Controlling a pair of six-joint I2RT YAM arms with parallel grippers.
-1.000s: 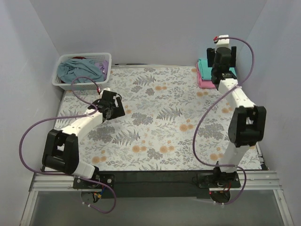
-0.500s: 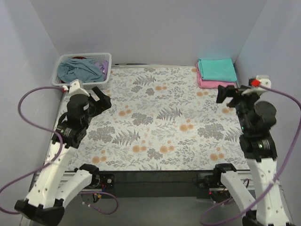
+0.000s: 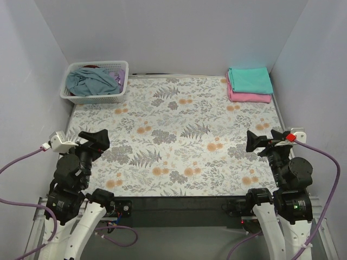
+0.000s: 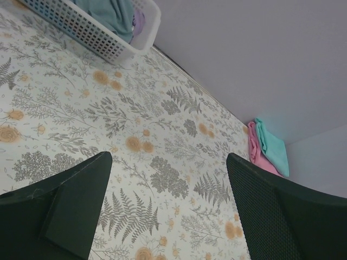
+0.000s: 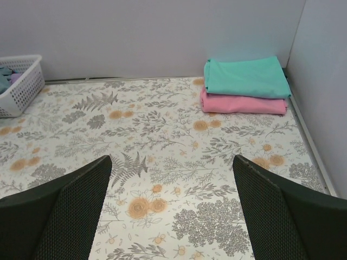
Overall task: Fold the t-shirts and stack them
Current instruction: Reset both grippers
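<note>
Lying folded, teal t-shirt point(image 3: 249, 80) atop pink t-shirt point(image 3: 250, 97), far corner, left hand point(image 4: 165, 162) spread, right hand point(image 5: 172, 162) spread

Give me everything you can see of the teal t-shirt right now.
The teal t-shirt is plain, soft-looking cloth, folded into a flat, neat rectangle with no sleeves showing. It lies on top of the folded pink t-shirt, whose near edge peeks out beneath it. The stack sits on the floral table in the far right corner, close to the right wall; whether it touches that wall I cannot tell.
</note>
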